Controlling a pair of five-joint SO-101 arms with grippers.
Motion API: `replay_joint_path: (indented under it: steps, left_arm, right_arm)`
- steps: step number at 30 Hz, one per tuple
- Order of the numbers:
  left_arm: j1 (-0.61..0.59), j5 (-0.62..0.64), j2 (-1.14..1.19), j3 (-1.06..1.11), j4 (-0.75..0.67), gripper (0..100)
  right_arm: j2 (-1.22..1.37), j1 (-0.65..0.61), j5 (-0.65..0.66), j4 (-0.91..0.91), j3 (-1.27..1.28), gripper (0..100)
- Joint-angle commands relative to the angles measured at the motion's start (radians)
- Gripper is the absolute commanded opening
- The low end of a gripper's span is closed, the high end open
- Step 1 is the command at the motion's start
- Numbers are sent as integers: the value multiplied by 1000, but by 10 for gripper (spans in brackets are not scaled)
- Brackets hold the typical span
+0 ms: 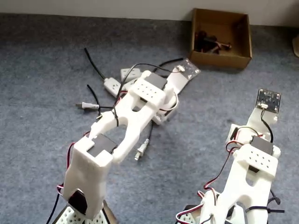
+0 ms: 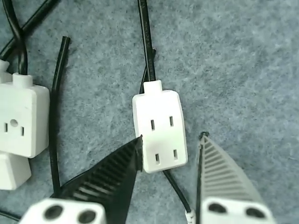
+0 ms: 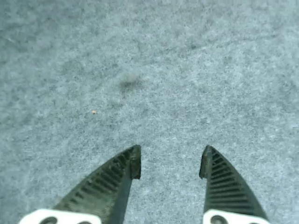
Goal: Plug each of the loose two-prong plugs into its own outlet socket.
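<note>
A grey, carpet-like worktop is seen carrying everything. The left arm is stretched from the near edge towards the middle, over a tangle of black cables; the right arm is set well apart at the other side.

At the far edge an open cardboard box is placed, and dark reddish parts are heaped in its left half – what they are cannot be told.

Four white outlet sockets are laid by the left arm's far end. In the left wrist view one socket is shown flat, slots up, two pairs of them, with its black cord leading off one end. The left pincer is spread around that socket's other end – the black finger touches its edge, the grey finger is kept just apart.

The right pincer is held open over bare worktop.

Two loose white plugs are left unplugged: one beside the left arm, one just beside its middle.
</note>
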Motion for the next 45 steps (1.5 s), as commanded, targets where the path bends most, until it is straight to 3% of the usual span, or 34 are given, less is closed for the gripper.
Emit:
replay_joint_path:
  steps: [1,28,45]
  left_arm:
    - [-21,-5,-7,-53,0,183]
    - [-38,2,114,-82,-49,177]
    - [-21,0,107,-97,-5,7]
  right_arm:
    - [-16,-5,11,-25,-13,202]
    - [-16,-5,12,-25,-13,202]
    - [-16,-7,12,-25,-13,202]
